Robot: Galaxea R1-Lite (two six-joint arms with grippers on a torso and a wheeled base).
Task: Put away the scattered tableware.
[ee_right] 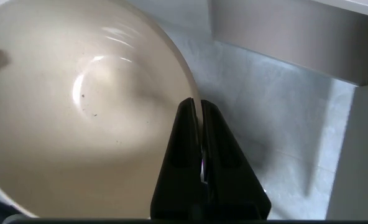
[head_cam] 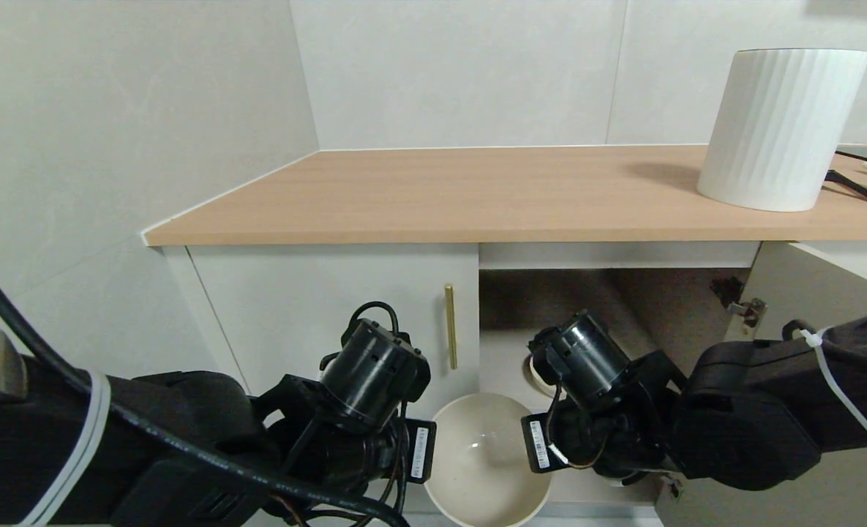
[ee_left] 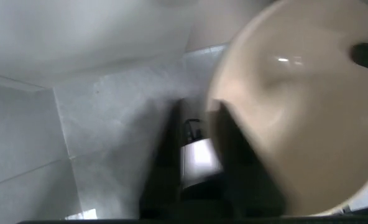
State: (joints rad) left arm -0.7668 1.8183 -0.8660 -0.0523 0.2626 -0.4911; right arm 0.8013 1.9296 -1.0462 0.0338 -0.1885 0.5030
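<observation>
My left gripper (ee_left: 199,109) is opening at one rim and my right gripper (ee_right: 199,109) pinches the opposite rim of the cream bowl (head_cam: 488,461), held low before the open cabinet (head_cam: 587,293).

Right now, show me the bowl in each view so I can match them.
Head: bowl low centre, below the open cabinet.
Left wrist: bowl, near rim at the open left gripper.
Right wrist: bowl, near rim pinched by the right gripper.
Shared landmark: the bowl's rim, with the grippers on opposite sides; each wrist view shows the other gripper's dark tip at the far rim.
</observation>
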